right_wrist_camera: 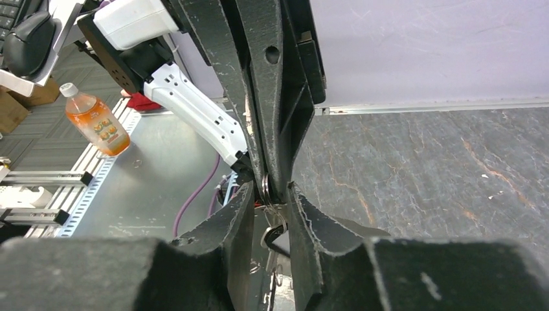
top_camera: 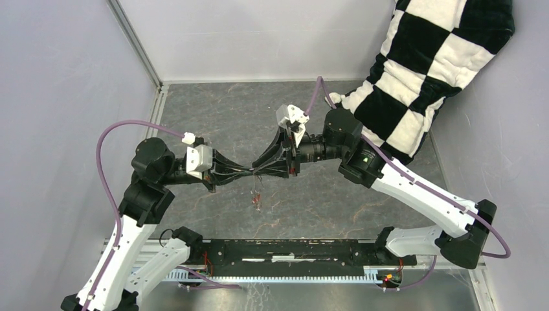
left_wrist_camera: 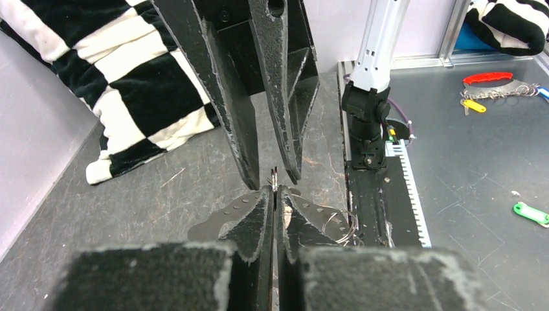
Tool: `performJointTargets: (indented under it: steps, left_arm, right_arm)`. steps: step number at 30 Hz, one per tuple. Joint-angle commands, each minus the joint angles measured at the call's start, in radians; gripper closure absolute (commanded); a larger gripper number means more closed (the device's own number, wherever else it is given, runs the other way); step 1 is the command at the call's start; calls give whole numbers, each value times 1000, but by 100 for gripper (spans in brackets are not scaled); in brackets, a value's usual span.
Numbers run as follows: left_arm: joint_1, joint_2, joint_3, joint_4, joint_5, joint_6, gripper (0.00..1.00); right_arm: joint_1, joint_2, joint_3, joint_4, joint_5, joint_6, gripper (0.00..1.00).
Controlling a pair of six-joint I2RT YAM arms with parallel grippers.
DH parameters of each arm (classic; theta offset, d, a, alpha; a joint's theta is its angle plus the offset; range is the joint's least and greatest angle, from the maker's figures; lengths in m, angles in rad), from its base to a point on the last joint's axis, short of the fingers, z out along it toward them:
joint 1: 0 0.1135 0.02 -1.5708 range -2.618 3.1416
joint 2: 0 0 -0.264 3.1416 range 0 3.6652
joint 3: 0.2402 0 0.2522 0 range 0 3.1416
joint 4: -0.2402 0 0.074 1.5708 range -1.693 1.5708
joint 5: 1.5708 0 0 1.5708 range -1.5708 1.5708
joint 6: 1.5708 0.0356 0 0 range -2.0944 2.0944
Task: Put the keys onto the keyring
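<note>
My two grippers meet tip to tip over the middle of the table. The left gripper [top_camera: 248,172] is shut on the thin metal keyring [left_wrist_camera: 274,176], whose edge sticks up between its fingertips [left_wrist_camera: 262,206]. The right gripper [top_camera: 260,170] faces it, its jaws a little apart on either side of the keyring [right_wrist_camera: 265,186]. A black key [right_wrist_camera: 275,234] hangs from the ring in that gap, touching neither finger that I can see. Small keys with a red one [top_camera: 257,199] dangle below both grippers. Most of the ring is hidden by the fingers.
A black-and-white checkered cushion [top_camera: 427,71] lies at the back right corner. A black rail [top_camera: 291,251] runs along the near edge between the arm bases. Outside the cell are coloured key tags [left_wrist_camera: 531,212] and an orange bottle [right_wrist_camera: 94,123].
</note>
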Motion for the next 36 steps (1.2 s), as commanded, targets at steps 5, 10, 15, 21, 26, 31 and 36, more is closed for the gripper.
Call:
performJointTargets:
  steps: [5,10,15,21,26,31,36]
  left_arm:
    - [1,-5,45,25,17,22,98]
    - [1,-6,57,-25,22,63,98]
    - [1,2,63,-83,27,100,87]
    - [1,63,133,-319,-10,304,60]
    - [1,111,183,-412,-33,418,62]
    - [1,156,205,-445,-54,442,71]
    - [1,167,207,-477,-66,484,83]
  right_arm:
    - [13,15,16,-37,17,-45,99]
    - [13,16,85,-192,100,-134,100]
    - [13,41,156,-302,112,-178,100]
    - [21,101,297,-489,176,-279,100]
    - [55,153,381,-596,236,-333,100]
    - [99,202,465,-688,302,-368,100]
    - [124,231,520,-732,327,-381,100]
